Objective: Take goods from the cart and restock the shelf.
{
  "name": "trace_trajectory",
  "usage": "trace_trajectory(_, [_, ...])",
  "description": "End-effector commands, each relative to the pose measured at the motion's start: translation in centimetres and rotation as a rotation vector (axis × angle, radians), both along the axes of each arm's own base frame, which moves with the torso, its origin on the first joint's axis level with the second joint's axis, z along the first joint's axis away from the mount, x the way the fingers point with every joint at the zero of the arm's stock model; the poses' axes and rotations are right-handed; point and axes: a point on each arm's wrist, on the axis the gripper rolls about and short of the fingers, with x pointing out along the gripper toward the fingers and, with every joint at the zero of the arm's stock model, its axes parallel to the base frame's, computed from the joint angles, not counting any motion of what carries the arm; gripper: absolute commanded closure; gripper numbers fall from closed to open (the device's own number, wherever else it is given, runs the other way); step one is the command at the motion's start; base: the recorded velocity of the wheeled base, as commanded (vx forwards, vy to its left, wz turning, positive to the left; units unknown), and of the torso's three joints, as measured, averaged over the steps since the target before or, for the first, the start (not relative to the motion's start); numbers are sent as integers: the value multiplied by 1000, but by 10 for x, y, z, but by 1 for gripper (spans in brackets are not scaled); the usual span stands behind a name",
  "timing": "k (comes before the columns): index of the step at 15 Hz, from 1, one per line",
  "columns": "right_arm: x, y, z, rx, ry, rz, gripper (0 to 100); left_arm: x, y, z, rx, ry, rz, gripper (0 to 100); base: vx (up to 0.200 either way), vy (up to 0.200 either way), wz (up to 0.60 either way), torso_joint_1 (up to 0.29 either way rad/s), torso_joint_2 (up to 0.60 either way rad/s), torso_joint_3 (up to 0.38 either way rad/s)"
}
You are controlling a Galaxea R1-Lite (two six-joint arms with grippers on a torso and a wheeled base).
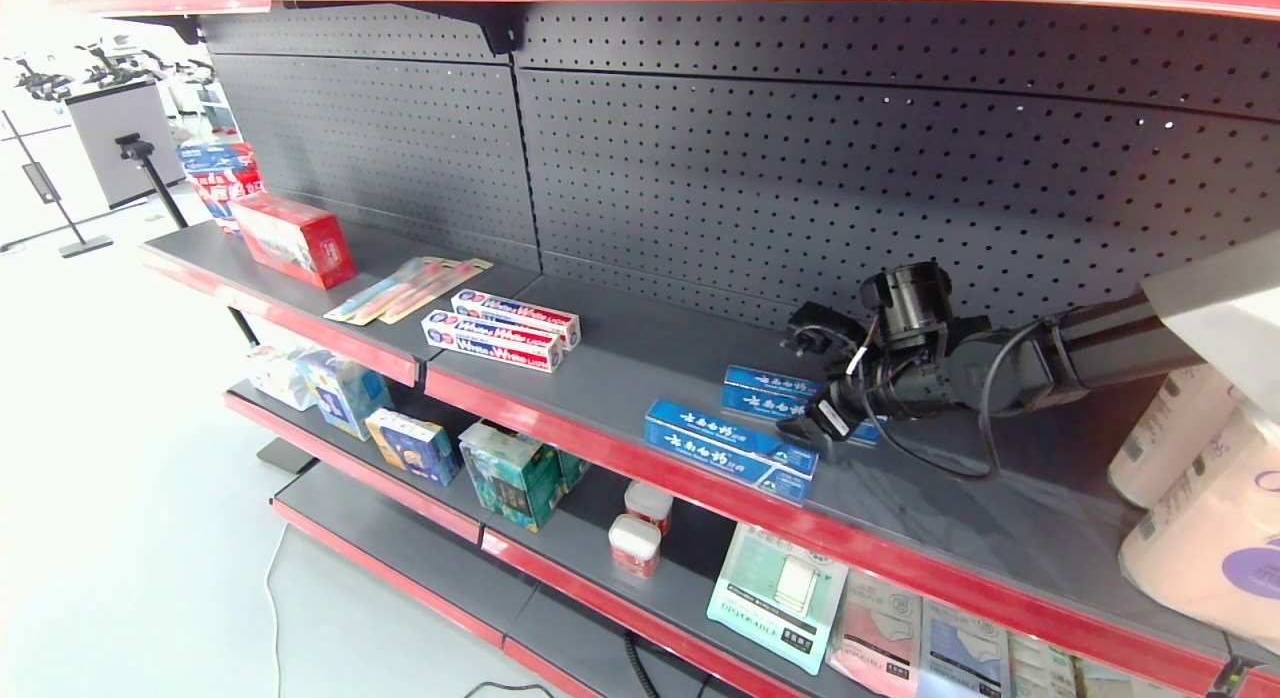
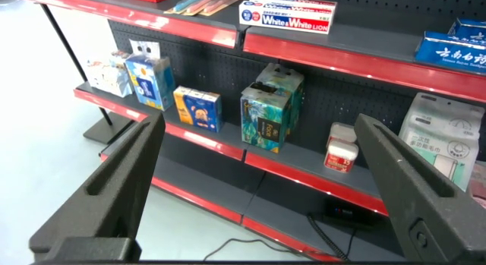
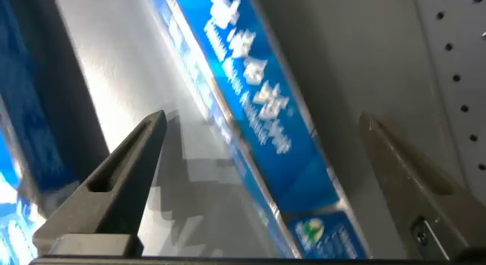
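Spanning the grey shelf board (image 1: 640, 343) from the right, the right arm ends in the right gripper (image 1: 805, 388). Its fingers stand wide apart on either side of the rear blue toothpaste box (image 1: 765, 386). In the right wrist view this box (image 3: 258, 121) lies lengthwise in the gap between the two fingers (image 3: 125, 189), with bare shelf on both sides of it. Whether either finger touches it cannot be told.

The front blue toothpaste box (image 1: 728, 448) lies flat, just beside the rear one and parallel to it, along the red front edge of the board. It also shows as a blue strip beyond one finger in the right wrist view (image 3: 26, 113).

The left gripper (image 2: 258, 181) hangs in front of the lower shelves, its jaws spread wide with nothing between them. Seen through the gap, on the shelf below, are a teal carton (image 2: 269, 105) standing upright and two small jars (image 2: 342, 147).

Farther left on the grey board, well apart from the blue pair, lie two white toothpaste boxes (image 1: 490, 340) side by side. On the same level beyond them are flat toothbrush packs (image 1: 405, 288) and then a red carton (image 1: 295, 240). Wrapped paper rolls (image 1: 1190, 478) stand at the far right end. A dark perforated back panel (image 1: 800, 158) rises behind all of these.
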Motion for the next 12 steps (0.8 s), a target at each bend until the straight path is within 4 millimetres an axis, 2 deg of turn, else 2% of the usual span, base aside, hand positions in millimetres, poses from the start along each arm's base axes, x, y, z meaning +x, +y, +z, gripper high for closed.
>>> trace_trajectory(1, [4, 3, -4, -5, 0, -1, 0, 0, 0, 0, 0, 0, 0, 0, 0, 0, 0, 0, 0, 0])
trace_trajectory(12, [15, 5, -4, -5, -25, -35, 0, 0, 0, 0, 0, 0, 0, 0, 0, 0, 0, 0, 0, 0])
